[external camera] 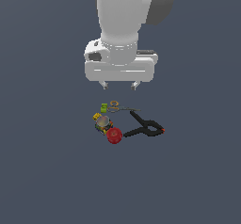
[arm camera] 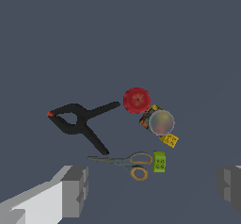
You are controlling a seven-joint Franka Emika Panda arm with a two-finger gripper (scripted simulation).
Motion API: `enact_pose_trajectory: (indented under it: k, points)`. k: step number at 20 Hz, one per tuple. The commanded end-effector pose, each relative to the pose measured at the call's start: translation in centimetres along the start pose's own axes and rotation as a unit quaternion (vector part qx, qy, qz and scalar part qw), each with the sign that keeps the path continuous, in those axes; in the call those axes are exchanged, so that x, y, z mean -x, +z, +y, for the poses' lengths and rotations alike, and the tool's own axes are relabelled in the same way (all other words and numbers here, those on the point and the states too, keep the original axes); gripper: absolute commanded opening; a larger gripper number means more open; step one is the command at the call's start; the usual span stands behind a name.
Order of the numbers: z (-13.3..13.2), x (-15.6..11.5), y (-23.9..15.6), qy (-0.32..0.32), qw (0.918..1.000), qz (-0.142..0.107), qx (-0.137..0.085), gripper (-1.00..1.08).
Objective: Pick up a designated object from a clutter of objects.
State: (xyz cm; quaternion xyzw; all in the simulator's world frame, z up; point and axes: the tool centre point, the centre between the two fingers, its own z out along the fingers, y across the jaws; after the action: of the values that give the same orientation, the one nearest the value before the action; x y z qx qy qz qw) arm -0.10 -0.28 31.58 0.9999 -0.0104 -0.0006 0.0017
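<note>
The designated object, small scissors (external camera: 120, 108) (arm camera: 123, 162) with orange-tan loop handles and slim grey blades, lies flat at the far edge of the clutter of objects. My gripper (external camera: 119, 85) (arm camera: 153, 190) hangs open above the floor, just behind the scissors in the exterior view, with nothing between its fingers (arm camera: 75, 190). The scissors' handles lie next to a green block (external camera: 104, 108) (arm camera: 159, 162). The blades point toward the black clamp (external camera: 147, 127) (arm camera: 79, 122).
A round yellow-blue item with a grey top (external camera: 102, 122) (arm camera: 160, 124) and a red apple (external camera: 114, 135) (arm camera: 137, 100) sit close together in front of the scissors. The black clamp with orange tips spreads to the exterior view's right. Dark grey floor (external camera: 47, 171) surrounds the cluster.
</note>
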Motion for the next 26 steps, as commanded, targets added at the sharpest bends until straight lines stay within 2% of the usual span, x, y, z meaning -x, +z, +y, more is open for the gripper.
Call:
enact_pose_trajectory:
  k: [1,13,20,26]
  points:
    - [0.0,0.0,0.0,0.000,1.0000,0.000,0.000,1.00]
    - [2.0,0.3,-1.2,0.034,0.9994,0.000,-0.007,1.00]
    - [1.9,0.3,0.0,0.011,0.9999,0.000,-0.005,1.00]
    - [1.6,0.5,2.3,-0.035,0.9994,0.001,-0.003,1.00]
